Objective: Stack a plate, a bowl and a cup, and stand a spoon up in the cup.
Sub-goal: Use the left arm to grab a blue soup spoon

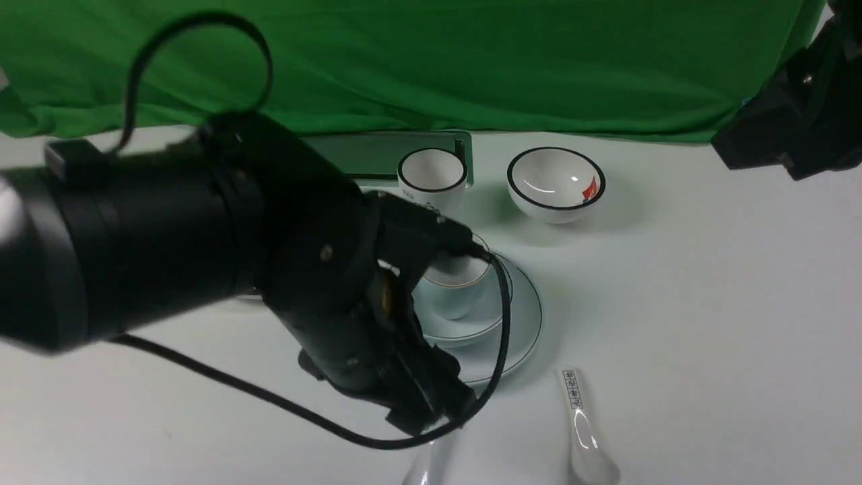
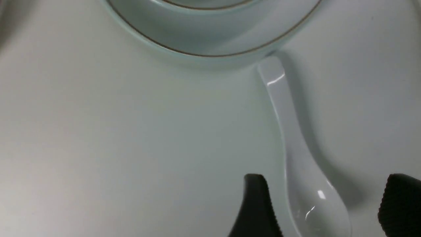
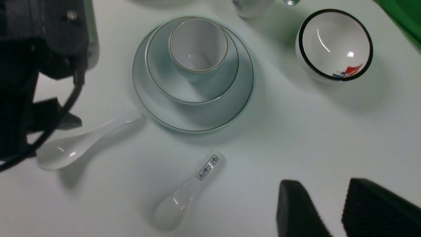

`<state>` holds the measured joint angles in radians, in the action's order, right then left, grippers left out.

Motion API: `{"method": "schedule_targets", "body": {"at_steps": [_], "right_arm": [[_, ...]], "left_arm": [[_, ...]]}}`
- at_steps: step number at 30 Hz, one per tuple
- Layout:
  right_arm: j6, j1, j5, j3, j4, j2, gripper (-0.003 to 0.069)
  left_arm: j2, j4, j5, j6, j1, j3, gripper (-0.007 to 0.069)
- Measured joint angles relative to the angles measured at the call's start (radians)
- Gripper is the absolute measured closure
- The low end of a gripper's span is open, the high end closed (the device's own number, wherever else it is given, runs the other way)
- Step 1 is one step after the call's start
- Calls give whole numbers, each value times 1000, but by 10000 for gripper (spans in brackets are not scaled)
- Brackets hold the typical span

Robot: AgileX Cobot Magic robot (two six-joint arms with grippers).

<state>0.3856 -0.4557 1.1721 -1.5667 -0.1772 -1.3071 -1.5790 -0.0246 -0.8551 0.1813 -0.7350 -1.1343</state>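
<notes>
The left gripper (image 2: 327,194) hangs over the near edge of the desk (image 3: 296,131) with its fingers spread wide on either side of the spoon (image 2: 296,148). It grips nothing yet.

The fingers bracket the rounded scoop end. I judge that closing there could make the slick, curved ceramic slide or pop out sideways. The handle tip lies right at the rim of the plate (image 3: 197,121), so a clumsy nudge could push it against the stack.

Just to the right lies a second spoon with a printed label (image 3: 194,187), which is the wrong one to take. The right gripper (image 3: 325,191) hovers high over the desk, its fingers slightly parted and empty.

Farther out, the bowl (image 3: 164,75) sits on the plate and the cup (image 3: 197,46) sits in the bowl. The cup is small and loose, so a spoon dropped against its rim might tip it. A black-rimmed bowl (image 3: 335,46) stands beyond.

The spoon lies flat on the desk, scoop up. It is plain glossy white and unmarked, and its narrow handle widens into a deep scoop that catches bright glints.
</notes>
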Motion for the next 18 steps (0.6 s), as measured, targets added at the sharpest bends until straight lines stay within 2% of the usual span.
{"method": "schedule_targets", "body": {"at_steps": [8,13,17,18], "right_arm": [[-2,0,-23,31,-3,-1,404],[-2,0,-45,51,-4,-1,404],[-2,0,-57,56,-4,-1,404],[-2,0,-60,57,-4,-1,404]], "left_arm": [[-164,5,219,69,-3,20,193],[-263,2,245,73,-3,21,201],[-284,9,246,76,-3,15,270],[-284,9,246,76,-3,15,323]]}}
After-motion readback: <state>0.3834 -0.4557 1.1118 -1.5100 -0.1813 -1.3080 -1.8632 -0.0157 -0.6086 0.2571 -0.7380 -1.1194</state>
